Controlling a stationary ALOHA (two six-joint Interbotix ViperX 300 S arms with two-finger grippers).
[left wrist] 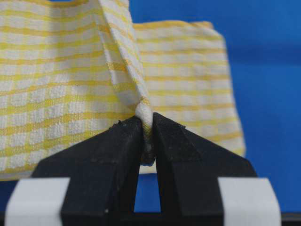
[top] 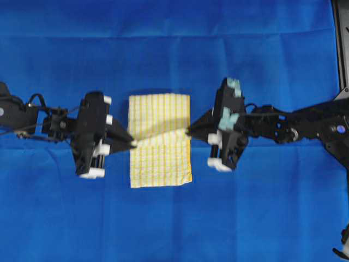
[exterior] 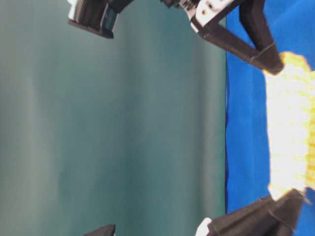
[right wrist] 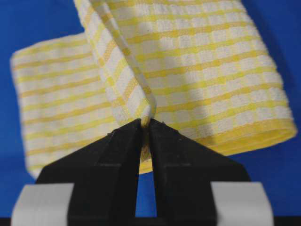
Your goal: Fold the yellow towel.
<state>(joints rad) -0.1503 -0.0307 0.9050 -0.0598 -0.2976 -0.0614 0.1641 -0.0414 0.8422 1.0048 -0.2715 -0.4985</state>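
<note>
**One towel, pinched at both sides**

One yellow towel [top: 160,140] and two tools are in view — nothing else lies on the blue sheet [top: 174,49] that covers the table.

The left tool [top: 132,143] reaches in at a downward slant from the left side of the overhead view, its tips at the towel's left edge. The right tool [top: 189,131] reaches in from the opposite side, its body rolled to one side, its tips at the right edge. The two point at each other across the cloth.

Both are clamped on the towel. In the left wrist view the dark fingers [left wrist: 113,150] meet on a bunched fold of checked cloth [left wrist: 141,113], with the rest of the towel spread ahead of the tips. The right wrist view shows the same: fingers [right wrist: 174,150] squeezed on a raised edge of cloth [right wrist: 141,101].

Between the two tips the towel's lifted edge is held taut, being folded over the near part, which lies on the sheet.
</note>
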